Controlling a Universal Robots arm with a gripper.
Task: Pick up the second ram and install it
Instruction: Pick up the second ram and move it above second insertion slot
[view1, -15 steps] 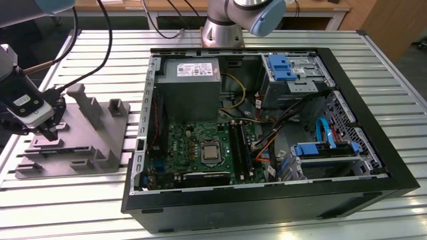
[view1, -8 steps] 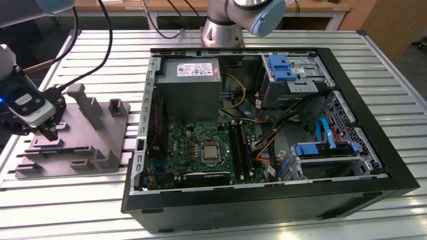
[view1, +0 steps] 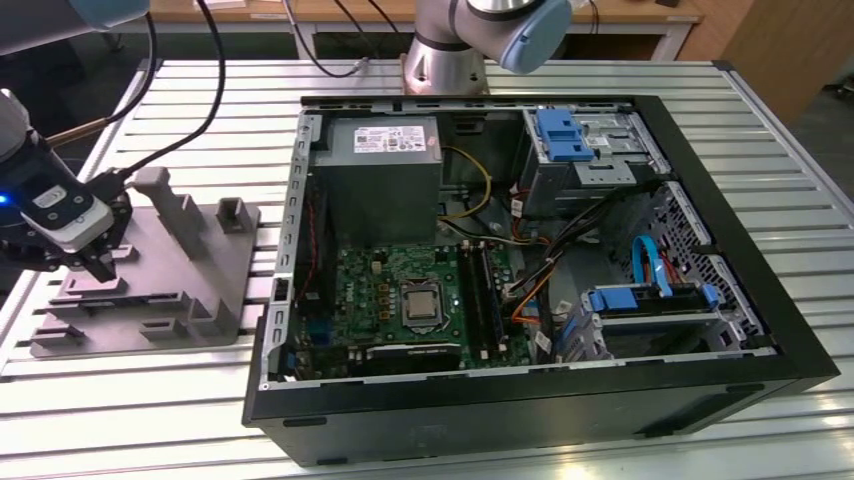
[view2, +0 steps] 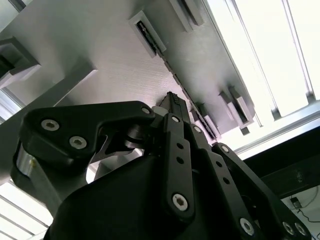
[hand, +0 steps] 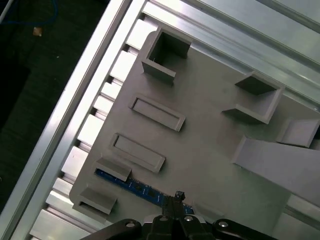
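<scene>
- Grey fixture tray (view1: 200, 270) sits on the counter (view1: 134, 400) at the exterior view's left, beside the open computer case (view1: 747, 330). The end effector (view1: 91, 262) hangs low over it.
- First wrist view: the second ram (hand: 130, 184) lies in a tray slot, its long axis running away from the end effector (hand: 177, 196), which is near the middle of its length.
- Second wrist view: the end effector (view2: 172, 100) is drawn closed; it does not pinch the board.

Second ram (hand: 136, 186): slim, long blue board with small light specks along it. It stands on edge in a narrow slot of the grey fixture tray (hand: 210, 145), close to the tray's outer edge. One end sits behind a raised grey tab, the middle passes under the end effector (hand: 176, 196).
</scene>
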